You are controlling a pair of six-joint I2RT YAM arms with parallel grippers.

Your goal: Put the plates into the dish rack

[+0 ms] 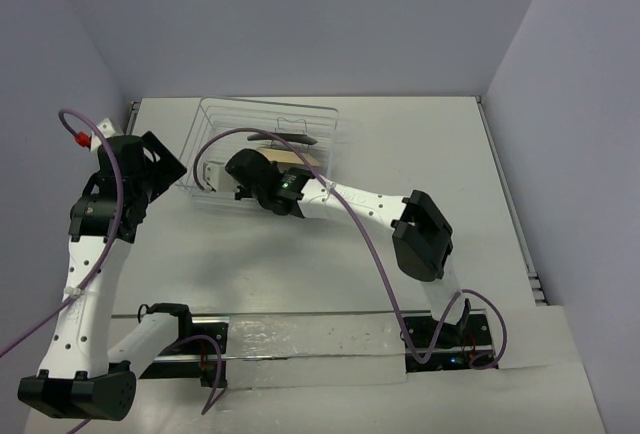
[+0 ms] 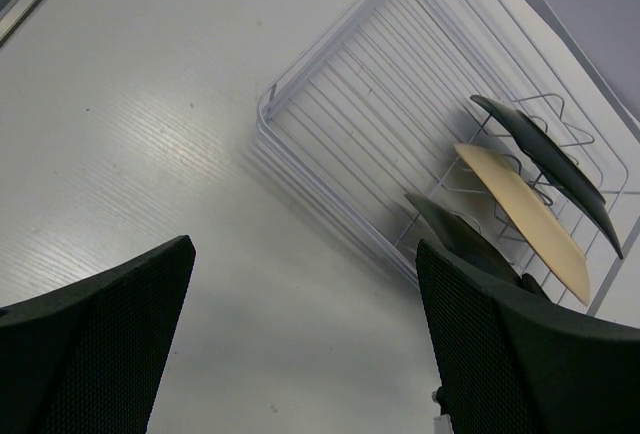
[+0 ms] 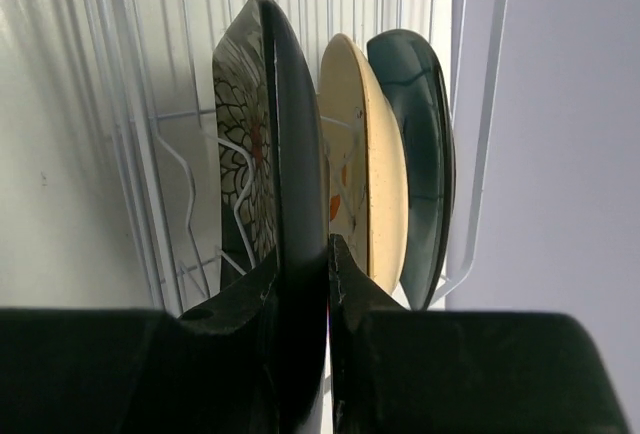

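1. The left gripper (image 2: 302,244) hangs to the left of the dish rack (image 1: 215,114), apart from it. Its jaws are spread wide with nothing between them; only bare table (image 1: 420,144) shows in the gap.
2. The dish rack sits on the table, at its far side. In the left wrist view its left part holds only wire floor, and all three plates stand in its right part, among the upright prongs (image 2: 545,114).
3. The black plate (image 3: 285,134) stands on edge inside the dish rack, first in the row as the right wrist camera sees it. Its white-flowered face is turned left.
4. The right gripper (image 3: 303,254) reaches into the dish rack from its near side and is clamped on the black plate – one finger on each face of the rim.
5. The cream plate (image 3: 355,154) stands on edge in the dish rack just right of the black one, very close to it, with sprigs showing on its left face.
6. The teal plate (image 3: 415,104) stands last – nearest the dish rack's wire wall, close behind the cream plate.
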